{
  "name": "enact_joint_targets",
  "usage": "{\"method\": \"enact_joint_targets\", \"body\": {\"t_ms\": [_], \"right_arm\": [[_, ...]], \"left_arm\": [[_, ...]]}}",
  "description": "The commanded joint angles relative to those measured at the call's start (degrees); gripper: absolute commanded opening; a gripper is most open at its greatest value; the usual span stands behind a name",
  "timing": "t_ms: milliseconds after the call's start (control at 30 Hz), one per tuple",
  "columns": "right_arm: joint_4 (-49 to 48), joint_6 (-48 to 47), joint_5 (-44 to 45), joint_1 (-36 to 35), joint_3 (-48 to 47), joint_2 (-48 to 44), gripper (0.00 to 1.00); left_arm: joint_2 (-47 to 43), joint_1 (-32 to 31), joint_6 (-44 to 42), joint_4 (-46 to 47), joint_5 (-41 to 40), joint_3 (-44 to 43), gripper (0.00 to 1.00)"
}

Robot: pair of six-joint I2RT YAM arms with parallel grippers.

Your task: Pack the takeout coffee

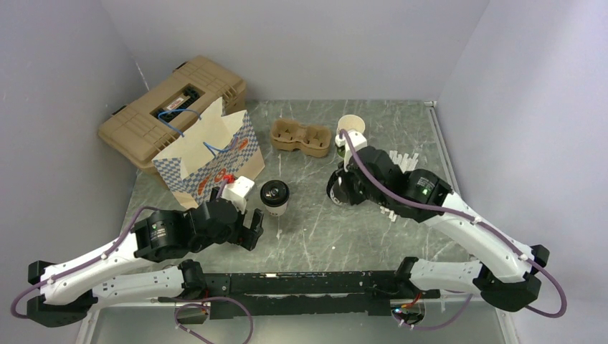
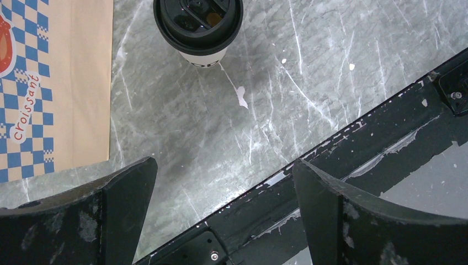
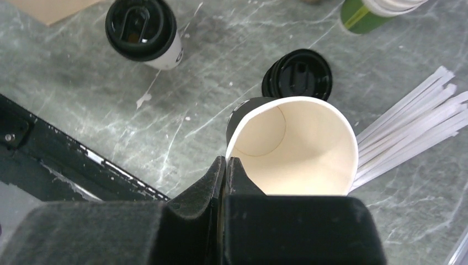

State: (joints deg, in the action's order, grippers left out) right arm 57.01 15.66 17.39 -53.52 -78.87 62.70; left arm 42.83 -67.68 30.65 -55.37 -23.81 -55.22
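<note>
So the takeout coffee (image 1: 274, 195) is standing upright on the table (image 1: 315, 229) with its black lid on. It's just beside the paper bag (image 1: 208, 154), on the side facing the right arm, and not touching it as far as I can tell.

The left gripper (image 2: 223, 164) hovers well above the table near the bag's front corner. Its jaws are spread as wide as they go with nothing between them, and the coffee sits a little past its fingertips.

The right gripper (image 3: 226, 165) is well away from the bag, out beyond the coffee. Its jaws are pinched tight on the rim of an empty cup (image 3: 298, 146) with no lid, and the wrist view looks straight down into it. Some black lids (image 3: 298, 74) and a bunch of white straws (image 3: 408, 121) lie out there too, even farther from the bag. A tan toolbox (image 1: 172, 107) sits right behind the bag.
</note>
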Motion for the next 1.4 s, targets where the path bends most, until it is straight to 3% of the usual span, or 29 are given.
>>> {"method": "enact_joint_targets", "body": {"t_ms": [0, 600, 1300, 1367], "right_arm": [[-1.44, 3.94, 0.16, -3.3, 3.79, -1.7, 0.0], [-9.56, 10.78, 7.04, -15.72, 14.41, 7.7, 0.0], [-15.43, 14.44, 8.37, -18.62, 17.58, 16.89, 0.0], [-15.53, 14.78, 8.41, -18.72, 17.76, 17.14, 0.06]], "left_arm": [[-0.06, 0.09, -0.6, 1.46, 0.39, -0.5, 1.0], [-0.78, 0.04, -0.87, 1.59, 0.66, -0.41, 0.99], [-2.16, 0.06, -0.69, 1.41, 0.43, -0.41, 0.99], [-2.18, 0.08, -0.68, 1.41, 0.45, -0.41, 0.99]]}}
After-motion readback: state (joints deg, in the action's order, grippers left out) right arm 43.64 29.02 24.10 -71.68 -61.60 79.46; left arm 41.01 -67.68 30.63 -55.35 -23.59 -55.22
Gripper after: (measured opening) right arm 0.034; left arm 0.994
